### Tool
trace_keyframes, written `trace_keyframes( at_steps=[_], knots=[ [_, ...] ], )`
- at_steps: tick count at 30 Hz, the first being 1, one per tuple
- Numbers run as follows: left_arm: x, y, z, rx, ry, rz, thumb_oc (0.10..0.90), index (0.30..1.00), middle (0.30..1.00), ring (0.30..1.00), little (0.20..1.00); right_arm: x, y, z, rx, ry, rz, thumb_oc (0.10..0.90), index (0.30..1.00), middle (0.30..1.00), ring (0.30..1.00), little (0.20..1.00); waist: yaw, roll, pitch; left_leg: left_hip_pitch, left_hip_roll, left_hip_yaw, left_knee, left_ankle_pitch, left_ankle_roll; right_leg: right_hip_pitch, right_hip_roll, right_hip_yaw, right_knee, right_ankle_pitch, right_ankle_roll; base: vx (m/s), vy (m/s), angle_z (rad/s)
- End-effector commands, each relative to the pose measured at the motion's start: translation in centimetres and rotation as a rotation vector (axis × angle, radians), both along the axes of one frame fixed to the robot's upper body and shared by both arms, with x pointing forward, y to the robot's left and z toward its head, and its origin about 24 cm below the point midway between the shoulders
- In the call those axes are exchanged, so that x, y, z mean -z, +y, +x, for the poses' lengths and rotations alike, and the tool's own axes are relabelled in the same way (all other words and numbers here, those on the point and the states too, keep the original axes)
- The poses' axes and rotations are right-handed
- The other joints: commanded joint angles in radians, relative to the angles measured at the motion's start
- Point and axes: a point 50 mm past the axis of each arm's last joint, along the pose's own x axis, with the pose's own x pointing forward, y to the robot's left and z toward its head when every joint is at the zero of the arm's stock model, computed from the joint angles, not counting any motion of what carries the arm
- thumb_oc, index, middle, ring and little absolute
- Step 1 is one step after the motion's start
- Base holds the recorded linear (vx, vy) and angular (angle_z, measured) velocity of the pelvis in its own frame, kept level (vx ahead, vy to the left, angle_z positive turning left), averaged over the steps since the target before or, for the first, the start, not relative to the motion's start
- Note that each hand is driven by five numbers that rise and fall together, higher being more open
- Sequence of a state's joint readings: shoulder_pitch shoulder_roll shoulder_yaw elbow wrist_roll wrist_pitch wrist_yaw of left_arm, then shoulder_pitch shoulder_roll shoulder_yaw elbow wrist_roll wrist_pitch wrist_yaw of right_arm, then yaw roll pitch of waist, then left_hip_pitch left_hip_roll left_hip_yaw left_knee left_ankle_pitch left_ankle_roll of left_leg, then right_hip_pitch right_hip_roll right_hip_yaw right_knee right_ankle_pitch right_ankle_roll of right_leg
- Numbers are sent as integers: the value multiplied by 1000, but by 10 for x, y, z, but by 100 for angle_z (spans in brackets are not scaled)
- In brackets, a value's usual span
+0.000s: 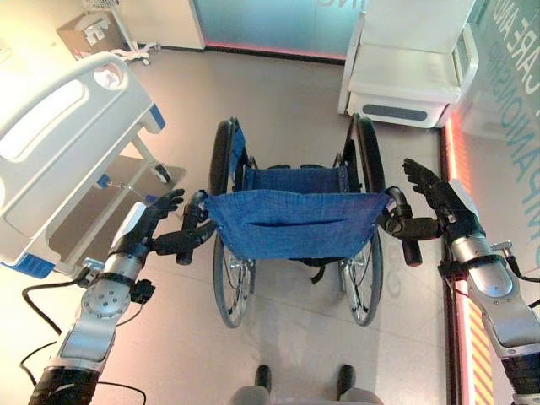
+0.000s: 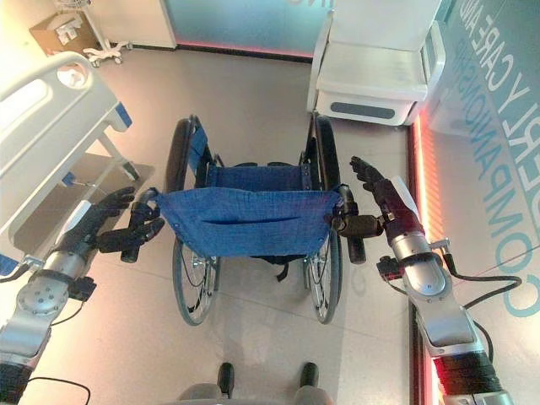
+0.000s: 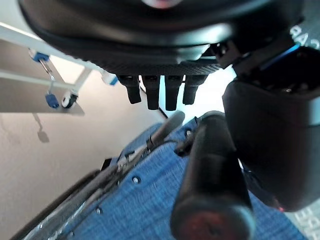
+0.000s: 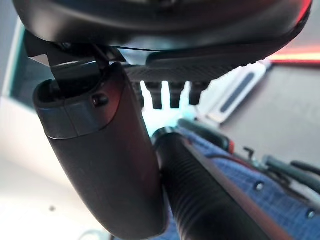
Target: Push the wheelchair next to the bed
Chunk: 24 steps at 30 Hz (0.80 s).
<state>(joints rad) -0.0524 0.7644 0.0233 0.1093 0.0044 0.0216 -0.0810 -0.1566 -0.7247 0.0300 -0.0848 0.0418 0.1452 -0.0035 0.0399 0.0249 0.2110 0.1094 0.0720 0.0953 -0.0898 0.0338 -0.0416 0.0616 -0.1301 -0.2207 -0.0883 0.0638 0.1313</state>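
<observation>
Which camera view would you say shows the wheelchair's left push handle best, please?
The left wrist view: the left push handle fills it, beside the left hand. Both eye views show it small at the blue backrest.

- A hospital or care room, going by the furniture around the blue-seated wheelchair (image 1: 291,221).
- Left of the wheelchair: a white hospital bed (image 1: 59,152) with blue corner fittings.
- Beyond it, to the right: a white padded chair (image 1: 411,63).
- Far left of it: a wheeled stand (image 1: 126,38).

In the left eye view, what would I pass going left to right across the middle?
Bed → left hand → left push handle → wheelchair's blue backrest → right push handle → right hand.
</observation>
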Motion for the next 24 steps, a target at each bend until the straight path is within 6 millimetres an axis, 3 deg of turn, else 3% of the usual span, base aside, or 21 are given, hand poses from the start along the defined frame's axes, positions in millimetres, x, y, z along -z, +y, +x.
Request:
trace_keyframes(
  at_steps=[1,9,24],
  knots=[
    [-43,19,17,-30,-79,112,800,900,900,900,900,-33,-23,13,112,-27,-236,800,900,900,900,900,-15,-22,-37,-55,-35,-6,60,-51,29,-17,33,-2,139,-117,-31,0,0,0],
    [-33,28,32,-50,65,112,800,900,900,900,900,-31,-21,32,151,60,-239,800,900,900,900,900,-13,-27,-32,-56,-36,-2,71,-56,32,-12,36,2,138,-116,-31,-3,-2,-1],
    [-33,59,39,-177,341,256,800,900,900,900,900,-11,-42,49,276,383,-299,800,900,900,900,900,5,-38,-19,-68,-38,1,93,-60,36,-6,34,-14,140,-114,-38,0,0,0]
  ],
)
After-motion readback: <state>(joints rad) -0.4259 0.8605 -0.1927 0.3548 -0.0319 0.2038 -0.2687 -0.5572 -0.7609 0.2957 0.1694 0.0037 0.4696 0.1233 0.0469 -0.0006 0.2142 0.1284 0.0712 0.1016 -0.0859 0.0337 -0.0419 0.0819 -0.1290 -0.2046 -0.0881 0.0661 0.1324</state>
